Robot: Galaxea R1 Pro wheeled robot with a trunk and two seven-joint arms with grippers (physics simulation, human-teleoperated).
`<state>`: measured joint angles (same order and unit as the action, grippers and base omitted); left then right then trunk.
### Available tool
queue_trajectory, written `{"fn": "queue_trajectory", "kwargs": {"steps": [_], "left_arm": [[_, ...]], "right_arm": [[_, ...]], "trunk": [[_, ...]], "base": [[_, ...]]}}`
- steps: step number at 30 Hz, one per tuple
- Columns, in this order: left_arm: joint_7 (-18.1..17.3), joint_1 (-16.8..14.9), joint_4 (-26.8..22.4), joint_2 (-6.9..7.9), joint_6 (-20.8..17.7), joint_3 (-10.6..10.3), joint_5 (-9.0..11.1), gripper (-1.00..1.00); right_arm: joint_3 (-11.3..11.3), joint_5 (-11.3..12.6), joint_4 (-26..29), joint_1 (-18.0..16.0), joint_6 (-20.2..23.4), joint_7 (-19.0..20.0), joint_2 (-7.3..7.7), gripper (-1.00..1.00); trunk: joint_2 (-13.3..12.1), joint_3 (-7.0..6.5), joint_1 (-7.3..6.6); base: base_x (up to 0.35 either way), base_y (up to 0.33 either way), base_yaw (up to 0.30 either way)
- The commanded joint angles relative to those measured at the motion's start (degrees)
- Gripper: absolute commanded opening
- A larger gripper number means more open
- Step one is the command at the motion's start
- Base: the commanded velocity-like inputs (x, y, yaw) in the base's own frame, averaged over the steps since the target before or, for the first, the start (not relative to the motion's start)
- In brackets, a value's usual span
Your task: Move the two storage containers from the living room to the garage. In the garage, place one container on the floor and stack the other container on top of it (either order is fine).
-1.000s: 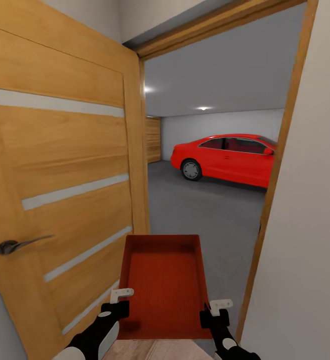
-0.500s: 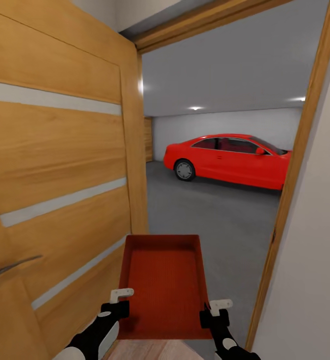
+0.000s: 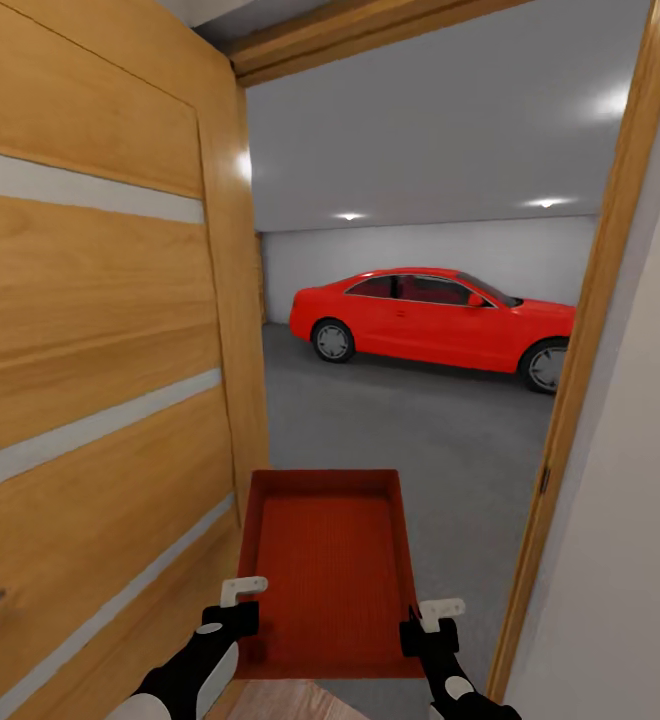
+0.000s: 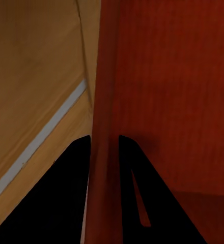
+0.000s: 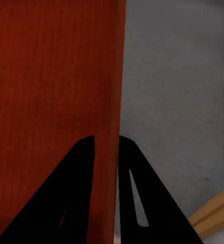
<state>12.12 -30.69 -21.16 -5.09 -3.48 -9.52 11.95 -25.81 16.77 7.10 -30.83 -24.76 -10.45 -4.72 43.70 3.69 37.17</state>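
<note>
I carry one red-orange storage container [image 3: 328, 570] level in front of me, in the doorway to the garage. My left gripper [image 3: 242, 612] is shut on its left wall, and the left wrist view shows that wall [image 4: 103, 127] pinched between the two black fingers [image 4: 66, 198]. On the opposite side my right gripper [image 3: 422, 628] is shut on the right wall [image 5: 114, 101], seen between the fingers [image 5: 76, 193] in the right wrist view. Beyond the doorway lies the garage's dark grey floor [image 3: 420, 420].
An open wooden door [image 3: 100, 380] stands close on my left. The door frame [image 3: 580, 360] and a pale wall [image 3: 640, 520] are close on my right. A red car [image 3: 430, 315] is parked at the garage's far side, before a light grey wall.
The whole view has advanced through the doorway and swung right: the door slid left, its handle nearly left the view, more of the car shows. Both grippers hold the container as before.
</note>
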Motion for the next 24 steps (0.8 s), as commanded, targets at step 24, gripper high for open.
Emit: {"fn": "queue_trajectory", "kwargs": {"steps": [24], "left_arm": [[0.9, 0.0, 0.1, 0.52, -0.3, -0.5, 0.5, -1.0]], "right_arm": [[0.7, 0.6, 0.0, -0.1, -4.6, -3.8, 0.24, -1.0]], "trunk": [[0.1, 0.1, 0.04]], "base": [[0.205, 0.031, -0.238]]}}
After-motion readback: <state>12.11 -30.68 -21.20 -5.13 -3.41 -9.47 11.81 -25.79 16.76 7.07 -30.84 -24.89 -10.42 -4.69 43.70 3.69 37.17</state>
